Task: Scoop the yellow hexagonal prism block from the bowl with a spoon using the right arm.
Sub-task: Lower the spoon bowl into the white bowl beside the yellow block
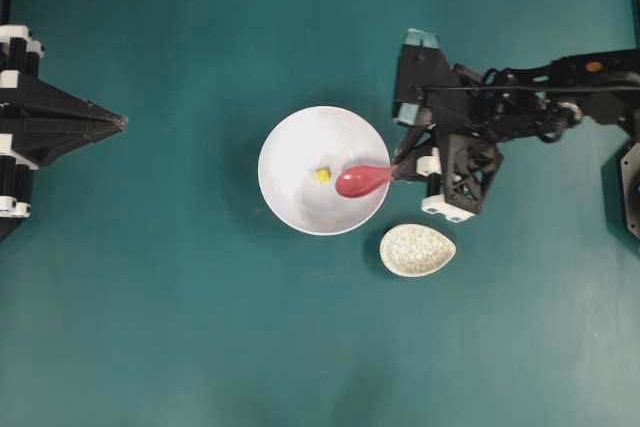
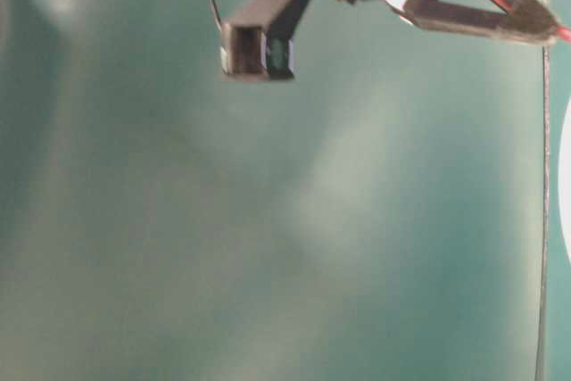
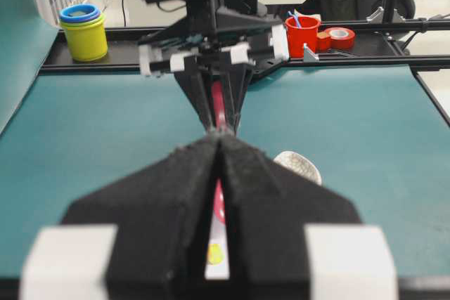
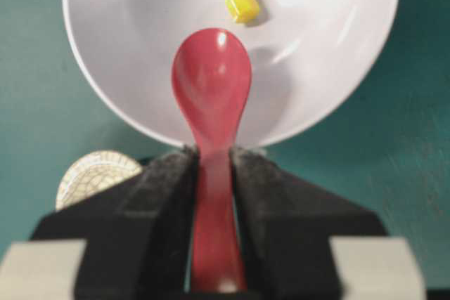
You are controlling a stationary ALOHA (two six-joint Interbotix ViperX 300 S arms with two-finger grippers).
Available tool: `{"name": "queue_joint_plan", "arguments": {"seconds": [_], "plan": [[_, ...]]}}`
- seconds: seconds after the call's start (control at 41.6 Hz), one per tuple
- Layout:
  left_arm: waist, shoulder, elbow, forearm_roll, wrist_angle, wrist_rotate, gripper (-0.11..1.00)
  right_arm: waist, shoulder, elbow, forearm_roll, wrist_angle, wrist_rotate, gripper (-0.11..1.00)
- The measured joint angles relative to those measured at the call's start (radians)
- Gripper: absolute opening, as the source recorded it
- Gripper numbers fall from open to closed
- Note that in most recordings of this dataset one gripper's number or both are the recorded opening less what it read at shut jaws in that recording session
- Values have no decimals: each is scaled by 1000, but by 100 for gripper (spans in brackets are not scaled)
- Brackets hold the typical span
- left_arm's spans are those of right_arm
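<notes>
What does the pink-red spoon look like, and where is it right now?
The spoon is glossy pink-red, with an oval head and a straight handle, and looks like smooth plastic or ceramic. The right gripper has its black fingers shut on the handle from both sides. The head reaches over the rim into the white bowl. The little yellow block sits just past its tip, not yet in the spoon. Whether the head touches the bowl cannot be told.

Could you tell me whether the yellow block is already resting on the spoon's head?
No, the yellow block lies on the white bowl's floor, just beyond the tip of the red spoon, whose head is empty.
</notes>
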Motion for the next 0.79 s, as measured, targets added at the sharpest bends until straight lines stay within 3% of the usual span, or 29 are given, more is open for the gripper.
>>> {"name": "queue_joint_plan", "arguments": {"seconds": [0.481, 0.794], "plan": [[-2, 0, 0, 0, 0, 0, 0, -3, 95, -55, -3, -6, 3, 22], [-2, 2, 0, 0, 0, 2, 0, -11, 130, -63, -6, -75, 3, 22]]}}
